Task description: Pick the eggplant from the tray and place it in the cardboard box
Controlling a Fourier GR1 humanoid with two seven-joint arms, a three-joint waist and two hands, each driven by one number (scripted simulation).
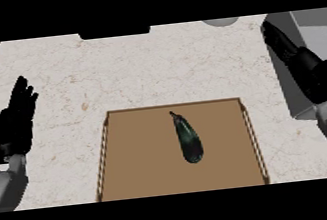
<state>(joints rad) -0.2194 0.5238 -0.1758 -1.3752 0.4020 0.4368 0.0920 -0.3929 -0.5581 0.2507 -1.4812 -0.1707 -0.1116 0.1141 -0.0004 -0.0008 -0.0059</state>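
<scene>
Pale marbled stone is covering the table, and a brown tray is sitting on it near the lower edge. The eggplant is lying on the tray floor, right of centre, stem end pointing away from the robot, touched by neither hand. The left hand is resting at the view's left edge, fingers straight and spread upward, holding nothing. The right hand is showing at the right edge over the side of a grey open box, fingers stretched out and relaxed, also holding nothing.

By my judgement the task is only beginning: the pick is not yet done. The next move is calling for one hand, likely the right since the eggplant is lying nearer that side, to come over the tray rim and close across the slim body. Where the cardboard box is standing I cannot tell.

No brand, label or writing is readable anywhere.
</scene>
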